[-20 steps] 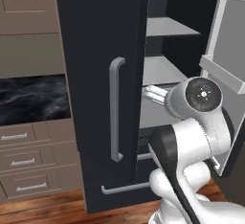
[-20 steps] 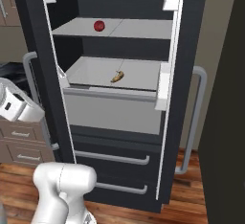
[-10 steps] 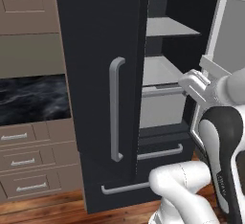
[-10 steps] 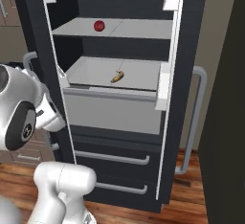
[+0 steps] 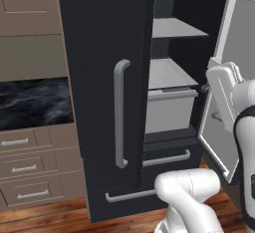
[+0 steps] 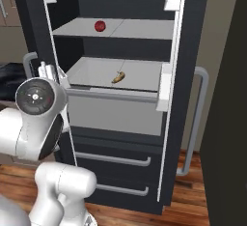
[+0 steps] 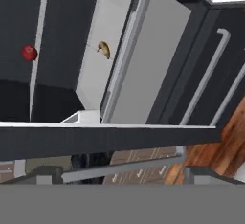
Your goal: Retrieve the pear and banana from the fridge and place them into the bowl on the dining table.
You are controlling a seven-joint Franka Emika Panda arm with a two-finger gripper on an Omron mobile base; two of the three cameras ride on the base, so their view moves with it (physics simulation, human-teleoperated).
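Arm's swung up beside fridge (image 6: 193, 51); gripper (image 7: 122, 173) fingers spread, empty. Banana (image 6: 118, 77) mid-shelf — you're clear to reach.

At the fridge, both doors swung wide.

The fridge (image 5: 107, 92) stands charcoal-black before me, its near door open, with a long grey vertical handle (image 5: 120, 113). Past it I see pale grey shelves (image 5: 172, 72) and a grey bin (image 5: 169, 108) beneath, then two lower drawers (image 5: 167, 157) with grey bar handles. Tan drawer cabinets (image 5: 30, 165) sit left. My white arm (image 5: 191, 194) rises at lower right.
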